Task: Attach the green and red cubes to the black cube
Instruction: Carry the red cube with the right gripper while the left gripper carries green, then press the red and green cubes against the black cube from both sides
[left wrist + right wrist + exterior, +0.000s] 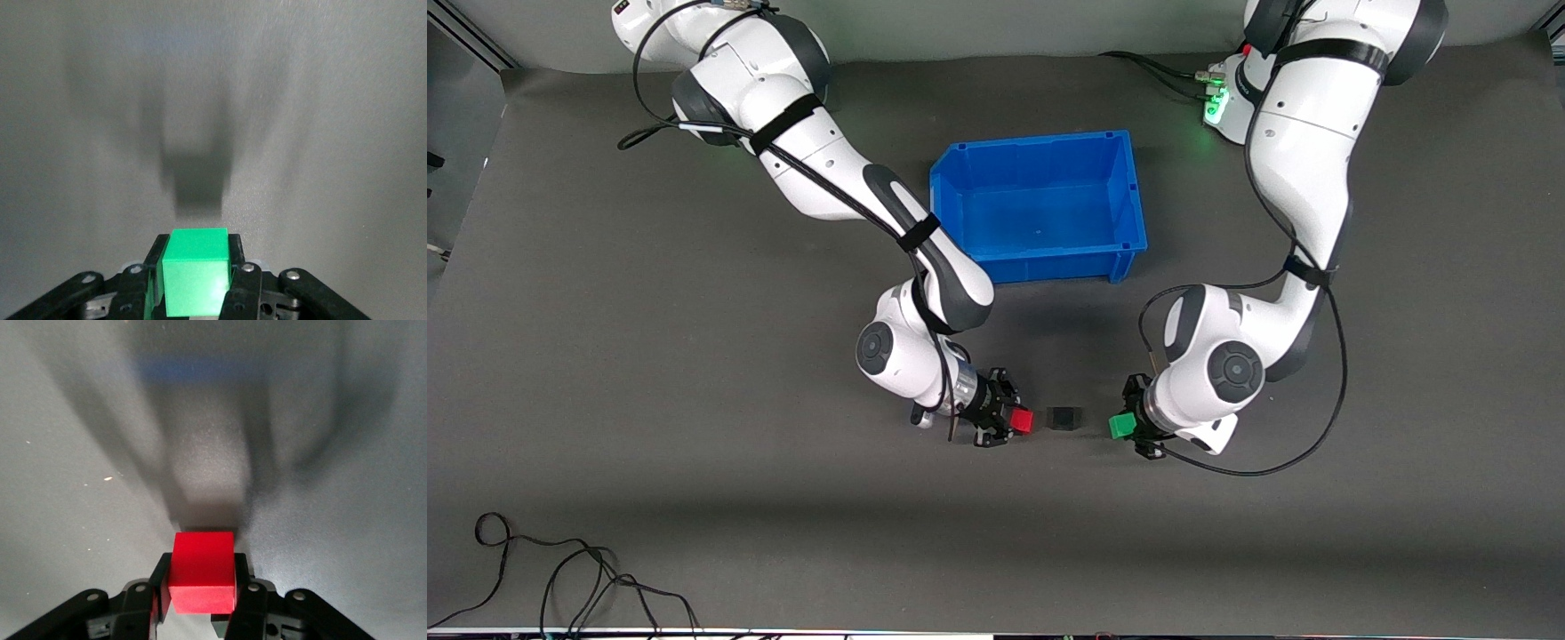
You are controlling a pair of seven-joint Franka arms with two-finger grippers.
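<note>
The black cube (1064, 418) rests on the grey mat, nearer to the front camera than the blue bin. My right gripper (1021, 421) is shut on the red cube (1021, 420) (202, 571), held just beside the black cube toward the right arm's end, a small gap between them. My left gripper (1123, 427) is shut on the green cube (1121, 426) (195, 269), beside the black cube toward the left arm's end, a slightly wider gap there. Black fingers (243, 587) (235, 270) press both sides of each held cube. Neither wrist view shows the black cube.
An open blue bin (1040, 153) stands on the mat between the two arms, farther from the front camera than the cubes. Loose black cables (560, 573) lie near the front edge at the right arm's end.
</note>
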